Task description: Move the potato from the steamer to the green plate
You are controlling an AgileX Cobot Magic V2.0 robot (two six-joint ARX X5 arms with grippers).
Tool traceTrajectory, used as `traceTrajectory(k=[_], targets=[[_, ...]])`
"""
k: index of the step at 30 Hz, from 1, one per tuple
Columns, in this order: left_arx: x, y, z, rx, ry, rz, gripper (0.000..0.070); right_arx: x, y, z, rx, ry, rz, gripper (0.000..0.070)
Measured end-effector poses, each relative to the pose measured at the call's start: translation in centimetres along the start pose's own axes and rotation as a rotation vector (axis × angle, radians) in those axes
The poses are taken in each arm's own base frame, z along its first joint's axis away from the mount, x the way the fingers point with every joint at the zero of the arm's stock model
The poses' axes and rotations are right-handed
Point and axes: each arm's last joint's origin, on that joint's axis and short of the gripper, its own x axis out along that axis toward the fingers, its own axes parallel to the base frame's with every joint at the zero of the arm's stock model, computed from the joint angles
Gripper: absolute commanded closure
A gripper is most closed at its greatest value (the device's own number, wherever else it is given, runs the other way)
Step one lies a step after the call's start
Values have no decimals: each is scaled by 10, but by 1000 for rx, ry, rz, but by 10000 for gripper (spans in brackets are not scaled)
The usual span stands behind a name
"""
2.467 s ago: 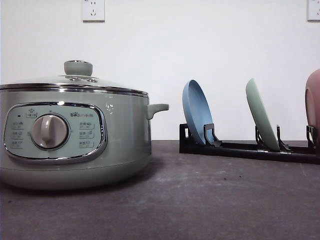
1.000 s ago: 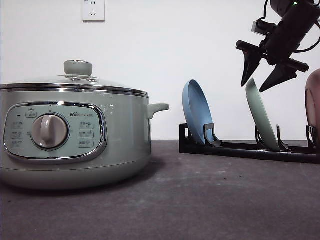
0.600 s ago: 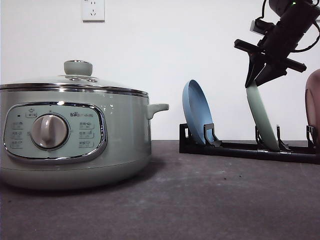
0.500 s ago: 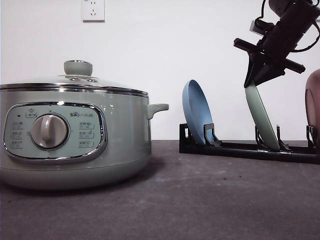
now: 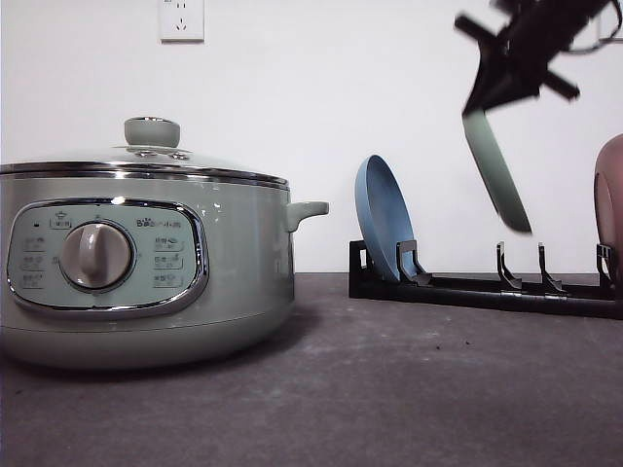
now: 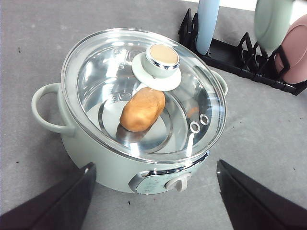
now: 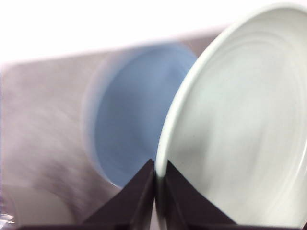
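Observation:
The potato [image 6: 142,109] lies inside the steamer [image 5: 146,272] under its closed glass lid [image 6: 105,76]. In the left wrist view my left gripper [image 6: 154,165] hovers open above the steamer [image 6: 96,148], its fingers spread wide at the control-panel side. High at the right of the front view, my right gripper [image 5: 477,102] is shut on the top rim of the green plate [image 5: 496,170]. The plate hangs tilted in the air above the black rack [image 5: 477,290]. The right wrist view shows the fingers pinching that plate's [image 7: 240,120] edge at the right gripper [image 7: 159,172].
A blue plate [image 5: 383,219] stands on edge in the rack's left slot, and a pink plate [image 5: 610,195] stands at the right end. The rack's middle slot [image 5: 521,272] is empty. Dark tabletop [image 5: 409,389] stretches between the steamer and the rack.
My right gripper came down onto the green plate in the rack, shut on its top rim and lifted it up and clear of its slot. The steamer has not moved.

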Motion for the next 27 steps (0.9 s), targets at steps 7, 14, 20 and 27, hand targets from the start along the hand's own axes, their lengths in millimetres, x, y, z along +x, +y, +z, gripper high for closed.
traceTrajectory(k=[7,14,20,27], targets=[[0,0,0,0,0,0,185,-31,39,9,-55,-22,56,693],[0,0,0,0,0,0,185,-61,80,-10,-171,75,20,694],[0,0,0,1,0,0,185,-98,120,-35,-353,165,-57,694],[0,0,0,7,0,0,185,-116,152,-71,-536,352,-134,695]])
